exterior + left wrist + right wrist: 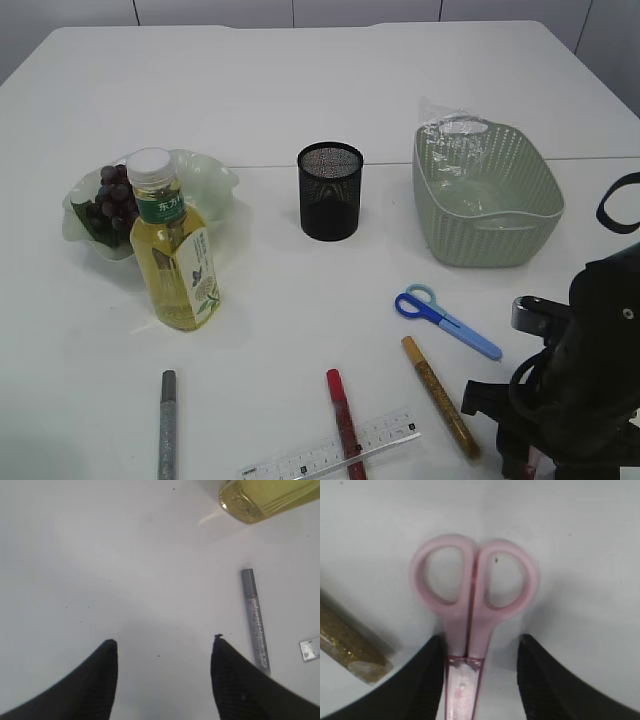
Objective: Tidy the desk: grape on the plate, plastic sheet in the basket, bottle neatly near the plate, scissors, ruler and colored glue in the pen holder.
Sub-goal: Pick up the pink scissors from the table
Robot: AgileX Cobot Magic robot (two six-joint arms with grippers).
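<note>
Pink plastic-handled scissors lie between the right gripper's spread fingers near the table's near-right edge, beside a gold glitter glue pen; the left gripper hangs spread over bare tabletop.

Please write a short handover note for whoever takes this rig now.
Left end effector: open, empty, over bare table beside the silver glitter glue pen.
Right end effector: open, straddling pink plastic scissors, not yet gripped.
Done: purple grapes on pale green plate, yellow drink bottle beside it, clear plastic sheet in green basket.
Remaining: pink scissors, blue scissors, transparent ruler, red glue pen, gold glue pen, silver one into black mesh pen holder.
</note>
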